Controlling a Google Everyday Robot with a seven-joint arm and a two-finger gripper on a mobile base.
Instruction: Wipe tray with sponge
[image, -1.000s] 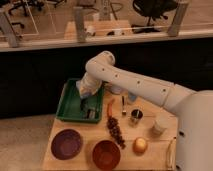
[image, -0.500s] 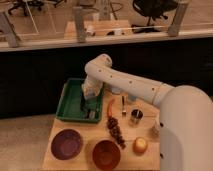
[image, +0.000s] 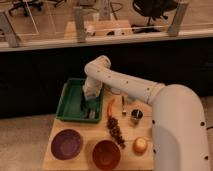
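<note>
The gripper (image: 89, 107) was down inside the green tray (image: 70, 104), low over the right-hand part of its floor and about midway between the front and back walls. The white arm (image: 120, 82) came in from the right, bent at an elbow above the tray's back edge, and dropped steeply to the wrist. From this view it could not be told whether the gripper was spread, pressed together or pinching something. The sponge could not be picked out apart from the dark gripper over the tray floor. The tray sat at the back left of a wooden table (image: 90, 132), and the left half of its floor was bare. Just to the right of the tray lay an orange carrot-like piece (image: 110, 107), with a small metal cup (image: 136, 116) further right. A dark bunch of grapes (image: 116, 131) lay toward the middle of the table. Along the front edge stood a purple bowl (image: 66, 144), a brown bowl (image: 106, 154) and a yellowish round fruit (image: 140, 145), each apart from the others.
</note>
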